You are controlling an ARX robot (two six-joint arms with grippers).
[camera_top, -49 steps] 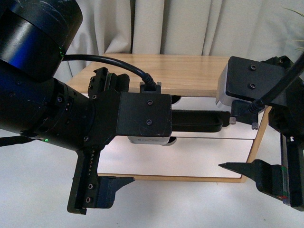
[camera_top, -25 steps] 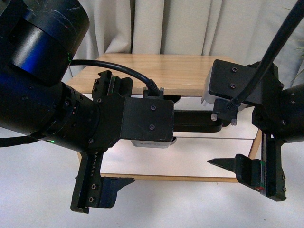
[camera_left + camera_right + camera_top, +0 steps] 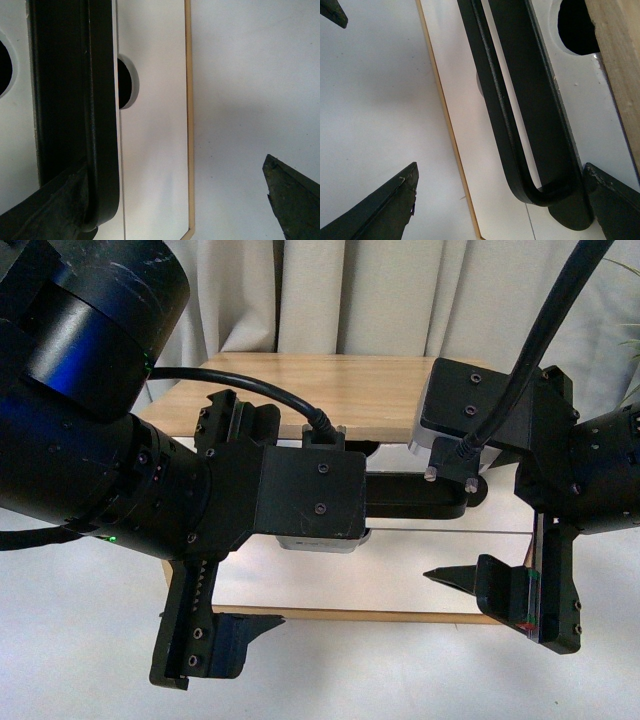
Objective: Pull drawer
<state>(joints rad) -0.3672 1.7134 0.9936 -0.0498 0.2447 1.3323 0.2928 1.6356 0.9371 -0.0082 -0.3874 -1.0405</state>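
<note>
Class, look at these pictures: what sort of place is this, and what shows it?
Probably an indoor robot test setup: a light-wood cabinet with white drawer fronts stands on a white surface, pale pleated curtains hang behind it, and two black robot arms fill the foreground.

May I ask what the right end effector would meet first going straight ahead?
Probably the black bar handle on the drawer, whose end lines up within the open right end effector; depth is unclear.

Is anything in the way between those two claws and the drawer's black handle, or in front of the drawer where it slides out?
Nothing visible does. The left gripper and right gripper are open right at the handle, and the white surface in front of the drawer shows nothing on it.
</note>
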